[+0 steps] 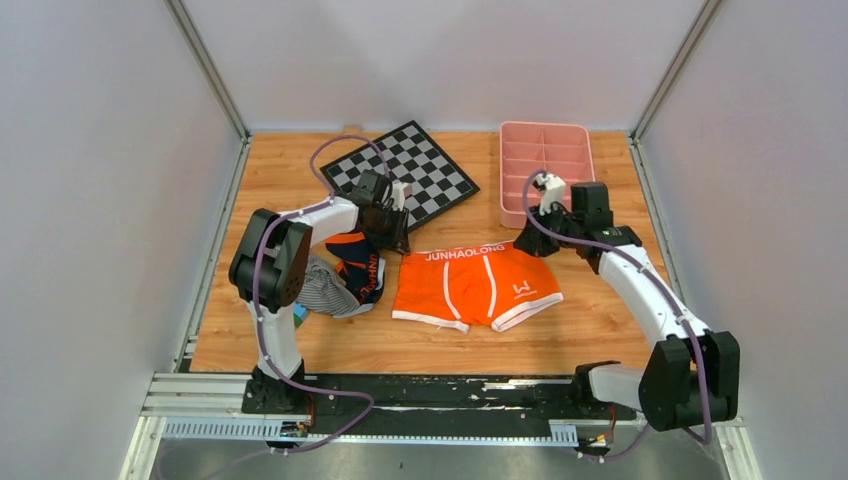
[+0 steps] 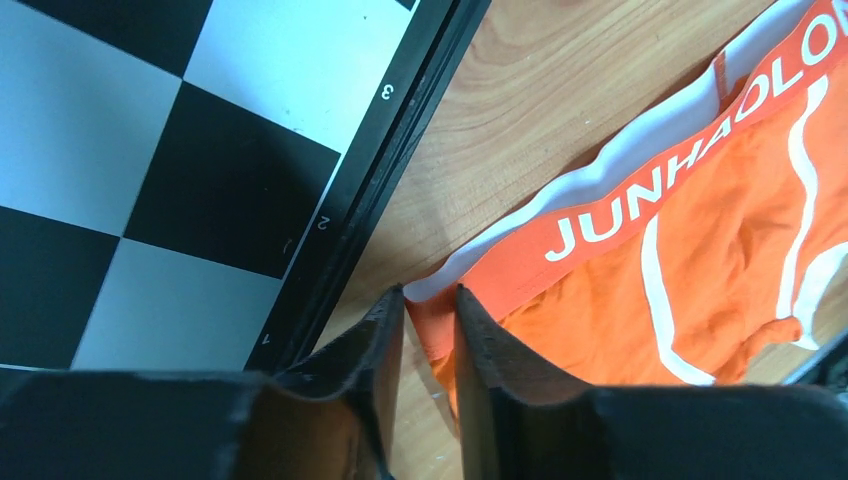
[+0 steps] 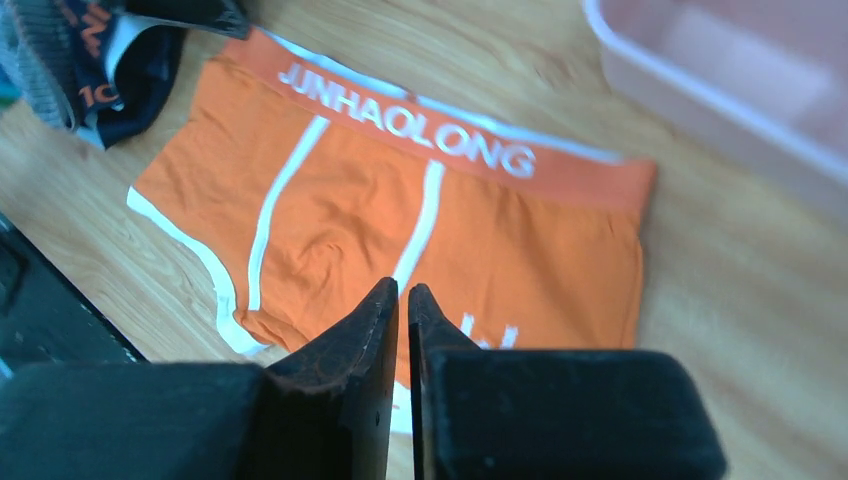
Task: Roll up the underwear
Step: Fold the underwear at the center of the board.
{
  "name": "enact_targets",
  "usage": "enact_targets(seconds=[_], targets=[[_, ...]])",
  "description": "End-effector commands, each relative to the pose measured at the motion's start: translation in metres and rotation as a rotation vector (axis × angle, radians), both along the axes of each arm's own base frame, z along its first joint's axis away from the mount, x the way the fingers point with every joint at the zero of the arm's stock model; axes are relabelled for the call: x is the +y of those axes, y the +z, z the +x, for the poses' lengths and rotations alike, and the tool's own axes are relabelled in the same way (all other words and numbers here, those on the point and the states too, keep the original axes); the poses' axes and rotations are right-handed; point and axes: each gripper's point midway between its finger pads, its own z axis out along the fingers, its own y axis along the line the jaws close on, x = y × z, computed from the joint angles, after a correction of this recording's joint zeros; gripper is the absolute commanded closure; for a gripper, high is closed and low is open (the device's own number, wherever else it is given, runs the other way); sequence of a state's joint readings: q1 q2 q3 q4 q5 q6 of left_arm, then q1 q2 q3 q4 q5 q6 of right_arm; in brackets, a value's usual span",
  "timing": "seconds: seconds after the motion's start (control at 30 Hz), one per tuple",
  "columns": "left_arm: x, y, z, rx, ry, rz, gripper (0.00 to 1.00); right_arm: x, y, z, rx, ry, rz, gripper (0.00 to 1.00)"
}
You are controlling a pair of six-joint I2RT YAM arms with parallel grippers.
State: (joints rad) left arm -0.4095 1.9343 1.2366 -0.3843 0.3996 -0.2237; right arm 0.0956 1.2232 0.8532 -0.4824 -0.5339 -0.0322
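The orange underwear lies flat on the wooden table, its JUNHAOLONG waistband towards the back. My left gripper is at the waistband's left corner. In the left wrist view its jaws stand a narrow gap apart with the corner of the underwear lying loose between the tips. My right gripper hovers by the waistband's right end. In the right wrist view it is shut and empty above the underwear.
A chessboard lies just behind the left gripper and also shows in the left wrist view. A pink divided tray stands at the back right. A navy pair and a striped garment lie left of the underwear.
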Motion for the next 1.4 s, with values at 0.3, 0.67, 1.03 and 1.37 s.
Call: enact_targets(seconds=[0.3, 0.67, 1.03, 1.37], targets=[[0.016, 0.011, -0.003, 0.057, 0.140, -0.038, 0.57, 0.035, 0.020, 0.009, -0.158, 0.212, -0.020, 0.89], [-0.002, -0.007, -0.007, 0.161, 0.131, -0.124, 0.60, 0.033, 0.020, 0.004, -0.161, 0.202, -0.022, 0.89], [0.002, -0.013, -0.008, 0.162, 0.141, -0.094, 0.79, 0.038, 0.017, 0.004, -0.161, 0.229, -0.022, 0.90], [0.010, 0.002, -0.005, 0.096, 0.147, -0.072, 1.00, 0.151, 0.027, -0.031, -0.383, 0.881, -0.213, 0.84]])
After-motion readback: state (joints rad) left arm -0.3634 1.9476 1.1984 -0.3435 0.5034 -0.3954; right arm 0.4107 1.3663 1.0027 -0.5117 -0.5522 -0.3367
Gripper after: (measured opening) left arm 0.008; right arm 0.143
